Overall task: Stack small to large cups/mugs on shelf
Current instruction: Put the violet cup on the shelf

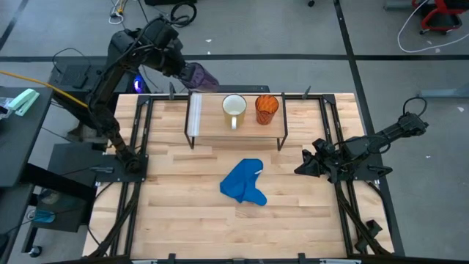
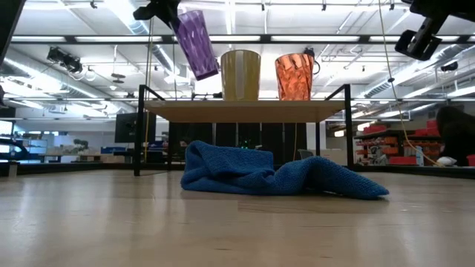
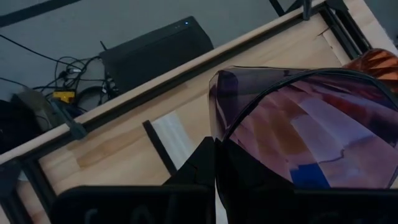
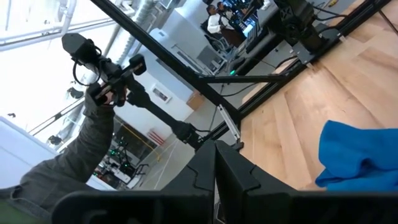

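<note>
The left arm rose from its base at the bench's left edge, bent at the elbow and reached toward the far side. Its tool [image 1: 192, 73] was raised above bench level, tilted, with the fingers clamped on the purple cup [image 1: 203, 76]. The right arm stretched along the right edge of the bench, its tool [image 1: 300, 167] pointing inward well above the surface, its fingers [image 4: 214, 165] pressed together with nothing between them.
</note>
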You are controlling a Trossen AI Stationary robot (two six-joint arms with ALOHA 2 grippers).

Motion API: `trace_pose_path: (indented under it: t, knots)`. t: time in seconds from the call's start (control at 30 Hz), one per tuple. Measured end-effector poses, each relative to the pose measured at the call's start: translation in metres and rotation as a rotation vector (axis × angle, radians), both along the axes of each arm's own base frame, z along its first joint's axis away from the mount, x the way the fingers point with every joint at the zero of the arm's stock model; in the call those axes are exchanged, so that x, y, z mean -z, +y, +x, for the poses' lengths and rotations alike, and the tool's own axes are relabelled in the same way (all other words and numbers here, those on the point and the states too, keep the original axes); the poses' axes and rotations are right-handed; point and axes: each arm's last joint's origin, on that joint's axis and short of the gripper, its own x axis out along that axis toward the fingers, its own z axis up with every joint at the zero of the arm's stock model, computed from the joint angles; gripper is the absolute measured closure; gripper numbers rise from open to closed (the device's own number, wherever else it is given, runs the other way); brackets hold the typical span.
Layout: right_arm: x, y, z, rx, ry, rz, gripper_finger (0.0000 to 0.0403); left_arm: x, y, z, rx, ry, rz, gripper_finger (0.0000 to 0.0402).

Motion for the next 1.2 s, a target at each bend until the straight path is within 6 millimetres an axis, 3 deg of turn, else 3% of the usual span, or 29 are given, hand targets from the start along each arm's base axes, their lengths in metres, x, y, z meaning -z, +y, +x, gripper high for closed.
trace_pose_path:
  t: [0.37,0.57,0.73,0.97,1.2]
  knots:
    - [0.000,0.000,0.000,-0.001,0.003,0.009,0.0386,0.000,0.013,-0.012,0.046,0.055,0.058,0.0390]
    - [0.000,0.000,0.000,-0.001,0.010,0.032,0.0386,0.024,0.028,-0.018,0.086,0.110,-0.035,0.0390]
    - [0.000,0.000,0.000,-0.001,0.013,0.042,0.0386,0.038,0.016,-0.022,0.149,0.165,-0.074,0.0390]
    - [0.000,-0.001,0.000,0.032,0.014,0.044,0.0386,0.040,-0.008,-0.021,0.183,0.164,-0.090,0.0390]
    - [0.000,-0.001,0.000,0.031,0.020,0.065,0.0386,0.042,-0.020,-0.011,0.225,0.168,-0.092,0.0390]
